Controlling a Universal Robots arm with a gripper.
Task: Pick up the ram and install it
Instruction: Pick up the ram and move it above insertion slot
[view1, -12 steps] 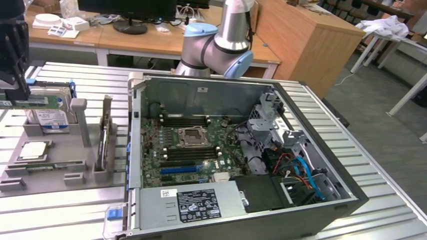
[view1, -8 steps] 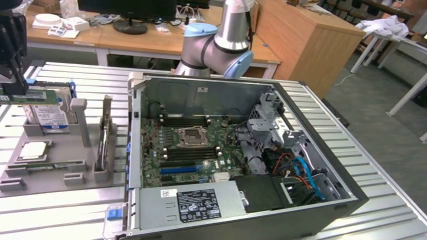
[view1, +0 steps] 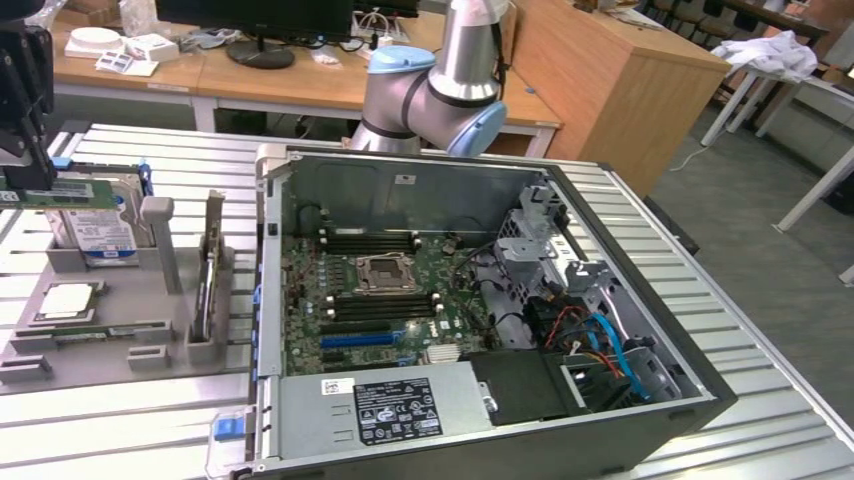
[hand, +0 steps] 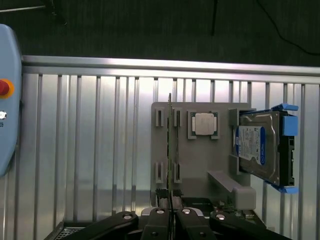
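The ram (view1: 60, 192) held over the grey tray (view1: 94, 350)
It is grasped edge-up in the clenched jaws, near the surface's (view1: 747, 300) edge on the exterior view's left, just beside the hard drive (view1: 100, 238).

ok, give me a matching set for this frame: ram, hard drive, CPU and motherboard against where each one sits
Things:
1 ram
2 hard drive
3 CPU
4 motherboard

Places:
A lying flat on the grey fixture
B inside the open case
C held in the shut gripper
D standing on edge in the grey fixture

Pairs: 1-C, 2-D, 3-A, 4-B
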